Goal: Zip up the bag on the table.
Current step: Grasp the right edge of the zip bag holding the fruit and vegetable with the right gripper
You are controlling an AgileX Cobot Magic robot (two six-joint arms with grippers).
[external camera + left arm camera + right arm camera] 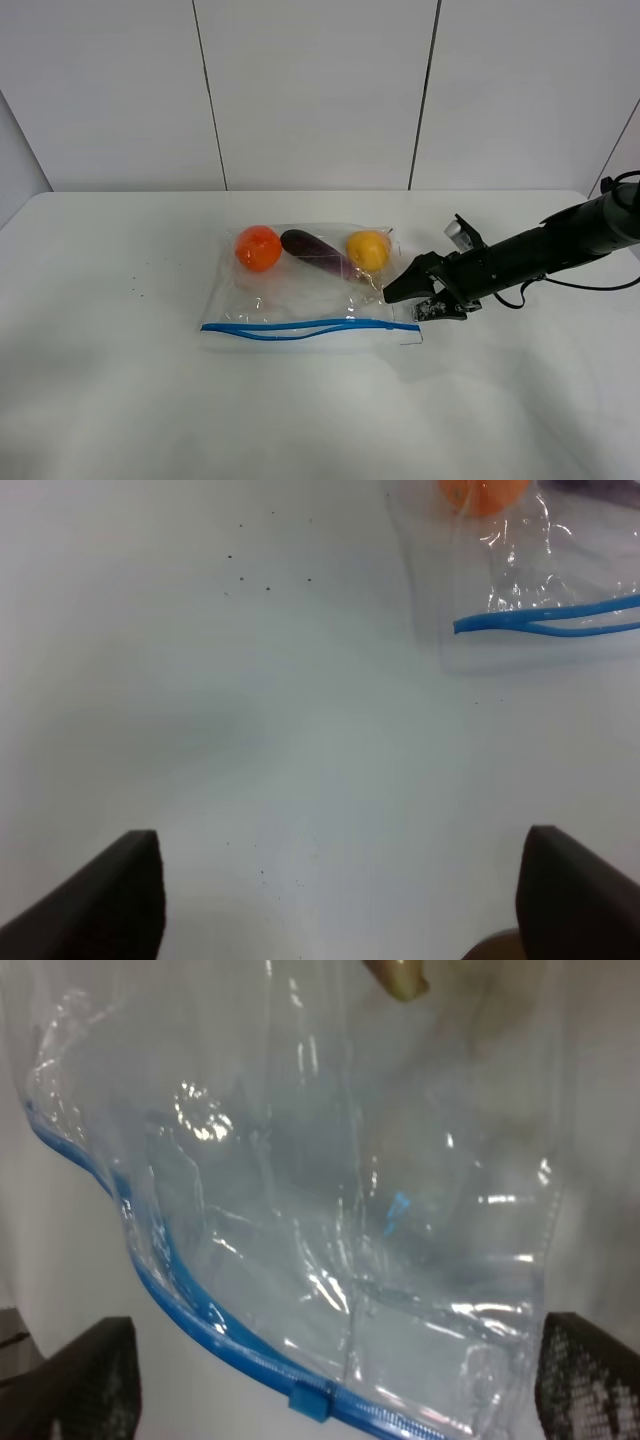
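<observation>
The bag (300, 290) lies flat in the middle of the table (120, 380), clear plastic holding an orange fruit (258, 247), a purple eggplant (318, 254) and a yellow fruit (367, 249). Its blue zipper strip (300, 328) runs along the near edge, and its two lines gape apart in the middle. My right gripper (415, 298) is open at the bag's right end. In the right wrist view its fingers (90, 1380) straddle the bag's corner, with the small blue slider (312, 1400) between them. My left gripper (340, 900) is open and empty over bare table, with the bag (540, 580) some way off.
White wall panels (310, 90) stand behind the table's far edge. The right arm (540, 250) reaches in from the right with a black cable (590, 285) trailing. Small dark specks (250, 570) dot the table left of the bag.
</observation>
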